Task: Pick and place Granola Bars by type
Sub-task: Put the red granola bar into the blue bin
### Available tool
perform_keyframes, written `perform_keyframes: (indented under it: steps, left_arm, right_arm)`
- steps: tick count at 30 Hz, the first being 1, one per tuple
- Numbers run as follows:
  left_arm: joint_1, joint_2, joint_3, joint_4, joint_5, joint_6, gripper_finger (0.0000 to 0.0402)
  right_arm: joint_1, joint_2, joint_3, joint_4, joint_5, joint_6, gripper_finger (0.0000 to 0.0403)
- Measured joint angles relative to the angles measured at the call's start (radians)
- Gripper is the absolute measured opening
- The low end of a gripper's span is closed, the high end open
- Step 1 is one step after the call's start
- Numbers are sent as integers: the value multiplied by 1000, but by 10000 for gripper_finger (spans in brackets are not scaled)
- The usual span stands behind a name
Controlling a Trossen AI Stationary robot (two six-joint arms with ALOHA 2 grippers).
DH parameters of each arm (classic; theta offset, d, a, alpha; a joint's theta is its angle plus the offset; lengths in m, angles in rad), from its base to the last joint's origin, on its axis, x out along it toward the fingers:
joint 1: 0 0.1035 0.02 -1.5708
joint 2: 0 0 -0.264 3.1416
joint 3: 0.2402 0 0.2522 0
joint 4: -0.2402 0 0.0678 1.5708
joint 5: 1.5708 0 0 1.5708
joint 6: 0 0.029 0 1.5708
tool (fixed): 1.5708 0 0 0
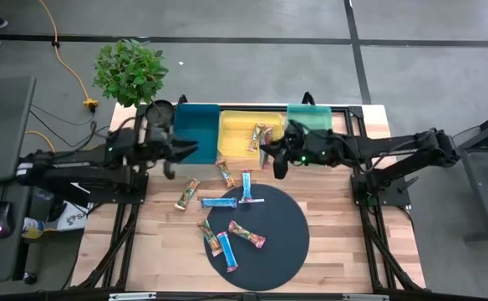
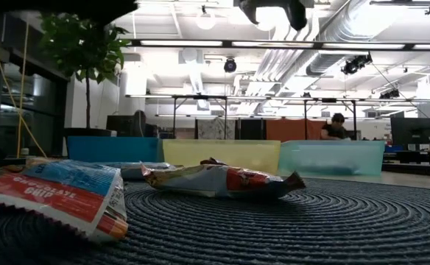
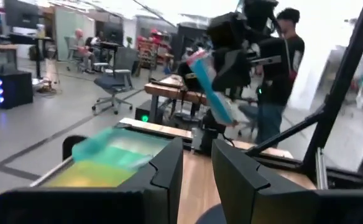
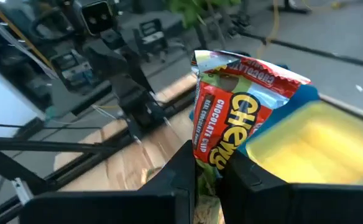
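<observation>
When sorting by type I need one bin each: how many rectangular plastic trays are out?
3, side by side along the table's back edge: a blue rectangular plastic tray on the left, a yellow tray in the middle, a teal-green tray on the right. None seems hidden.

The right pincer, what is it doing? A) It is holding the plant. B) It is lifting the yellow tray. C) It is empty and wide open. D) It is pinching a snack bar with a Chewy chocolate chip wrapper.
D: in the right wrist view the right pincer is closed on a granola bar whose wrapper reads Chewy, with the yellow tray just beyond it.
</observation>
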Motion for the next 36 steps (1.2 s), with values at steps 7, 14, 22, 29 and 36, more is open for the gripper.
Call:
perform_keyframes:
  steps: [7,14,22,29,36]
  left_arm:
    - [0,365,260,-5,146,28,82]
    - [1,566,376,60,250,15,83]
    - [22,668,444,119,282,-72,109]
    - [49,712,477,170,315,-142,169]
    - [49,712,495,175,302,-187,209]
  right_arm:
    - [-109,0,1,198,-177,-147,33]
    - [-170,0,3,259,-336,-191,32]
    - [-174,0,3,248,-423,-236,32]
    - [-177,0,3,223,-450,-263,32]
    - [-196,0,2,213,-481,-281,32]
